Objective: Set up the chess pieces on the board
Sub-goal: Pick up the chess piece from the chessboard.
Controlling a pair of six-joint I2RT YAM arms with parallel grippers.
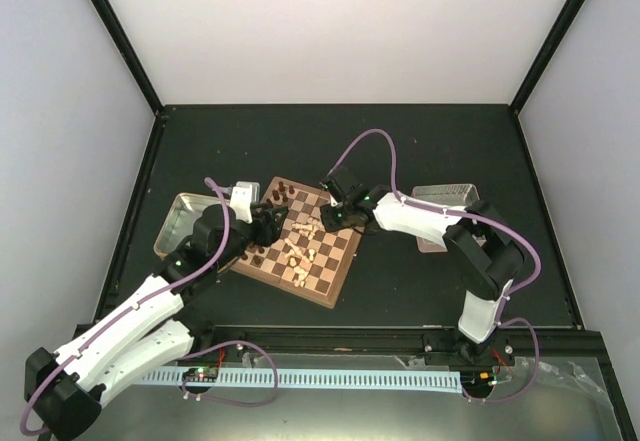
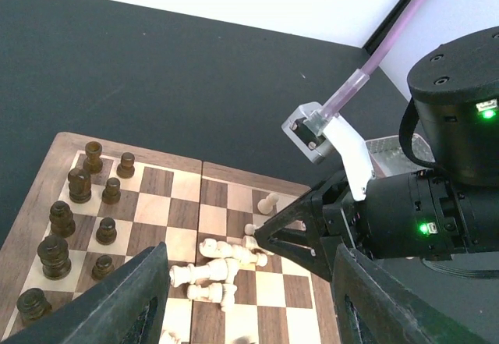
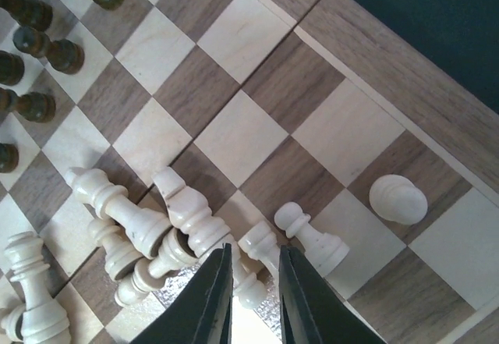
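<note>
Right gripper (image 3: 255,252) hangs low over the middle of the board (image 3: 390,71), its jaws standing at a slim gap with a fallen cream pawn (image 3: 257,236) lying in that gap; whether the pads already bear on it cannot be told. That pawn is part of a heap of cream chess pieces (image 3: 140,227) lying tumbled across the centre squares, and a second toppled pawn (image 3: 312,239) lies just beside it. One cream pawn (image 3: 398,198) stands upright on a square close to the board's rim, while the dark chessmen (image 2: 78,184) stand ranked along the opposite edge. Left gripper (image 2: 249,281) hovers spread wide and empty at the heap's other side. The step in hand looks like picking this pawn out of the pile. To do it well, the pinch should settle squarely across the pawn's body rather than its round head. The lift should go straight up so neighbours are not dragged, and the piece should be turned upright before it is set on a free square near the standing pawn.
</note>
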